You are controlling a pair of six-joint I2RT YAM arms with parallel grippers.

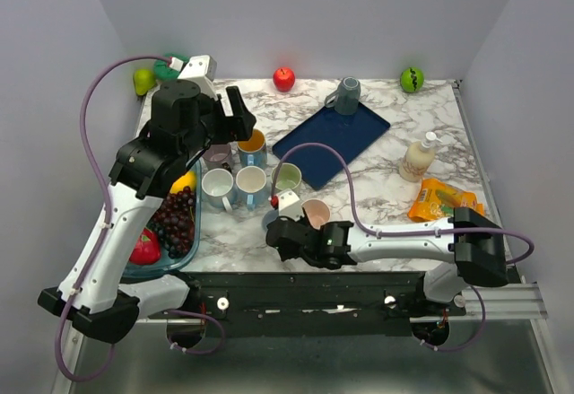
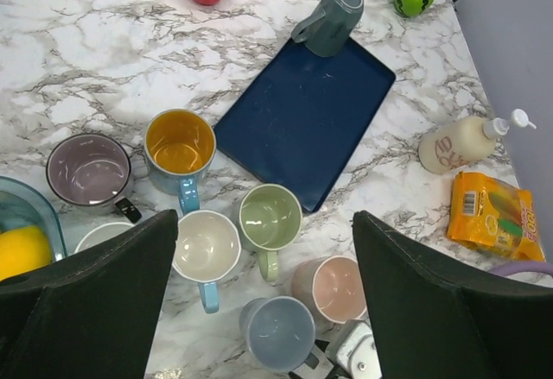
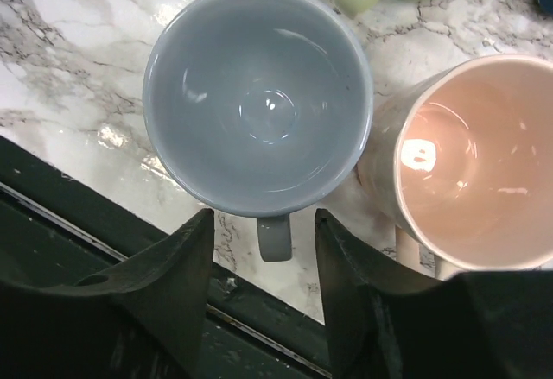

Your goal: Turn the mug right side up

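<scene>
- We find an inverted mug (image 1: 345,95) on the far corner of the tray (image 1: 336,138), mid-table (image 1: 395,192).
- Left of the tray, upright mugs (image 2: 270,217) cluster together.
- An apple (image 1: 283,78) sits behind the tray.
- A bottle (image 1: 420,156) sits to the tray's right, with a snack packet (image 1: 441,201) in front of it.
- We see a fruit bowl (image 1: 194,232) at the table's left edge.

Bright, even light is thrown from above. Small glare spots are caught inside the grey mug (image 3: 259,103) and the pink mug (image 3: 471,159). Soft shadows are cast on the marble surface (image 1: 386,188). The fingers (image 3: 155,293) of the right claw (image 3: 262,236) are rendered dark and slightly blurred.
</scene>
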